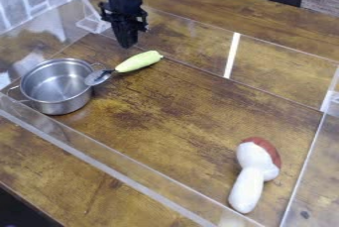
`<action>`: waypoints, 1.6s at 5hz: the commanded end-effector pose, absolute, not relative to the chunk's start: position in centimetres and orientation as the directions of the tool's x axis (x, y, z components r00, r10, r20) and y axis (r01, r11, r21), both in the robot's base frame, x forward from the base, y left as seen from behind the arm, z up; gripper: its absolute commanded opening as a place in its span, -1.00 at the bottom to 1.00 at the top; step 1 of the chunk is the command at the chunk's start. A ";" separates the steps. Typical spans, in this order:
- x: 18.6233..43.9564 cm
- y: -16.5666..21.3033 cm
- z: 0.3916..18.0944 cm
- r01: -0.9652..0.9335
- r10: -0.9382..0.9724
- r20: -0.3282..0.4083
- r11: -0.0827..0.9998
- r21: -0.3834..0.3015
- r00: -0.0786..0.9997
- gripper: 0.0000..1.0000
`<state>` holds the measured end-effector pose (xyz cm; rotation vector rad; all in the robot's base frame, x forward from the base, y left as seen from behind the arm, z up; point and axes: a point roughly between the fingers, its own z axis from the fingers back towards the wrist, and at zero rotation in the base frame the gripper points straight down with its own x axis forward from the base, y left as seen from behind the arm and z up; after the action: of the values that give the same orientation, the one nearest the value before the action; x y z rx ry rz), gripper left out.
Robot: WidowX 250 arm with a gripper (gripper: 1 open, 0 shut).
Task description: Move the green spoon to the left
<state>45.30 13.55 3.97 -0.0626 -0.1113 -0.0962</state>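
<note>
Wooden table [199,102] w/ clear plastic walls. Metal pot [56,83] at left. Black gripper [126,35] above, pointing down, jaws closed, empty. Mushroom [252,174] lower right. Green spoon [133,62] lies just right of pot, below gripper.

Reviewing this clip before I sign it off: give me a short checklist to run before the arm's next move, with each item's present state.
1. Green spoon lies flat on the table: not ok, its bowl end is propped on the pot's rim.
2. Pincer free of the spoon, nothing held: ok.
3. Pincer closed: ok.
4. Spoon clear of the pot: not ok, its bowl end meets the rim.
5. Toy mushroom far from the work area: ok.
</note>
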 end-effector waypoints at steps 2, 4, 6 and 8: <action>45.5 14.9 6.3 0.083 -0.081 0.176 0.997 -0.001 0.981 -1.00; 45.5 17.2 6.9 0.023 -0.025 0.172 1.000 0.014 0.985 -1.00; 45.3 18.8 7.6 0.079 -0.085 0.167 0.996 0.045 0.982 -1.00; 45.4 17.9 8.5 0.125 -0.136 0.157 0.989 0.074 0.978 -1.00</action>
<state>44.86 18.22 4.71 0.0224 -0.0846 -0.1153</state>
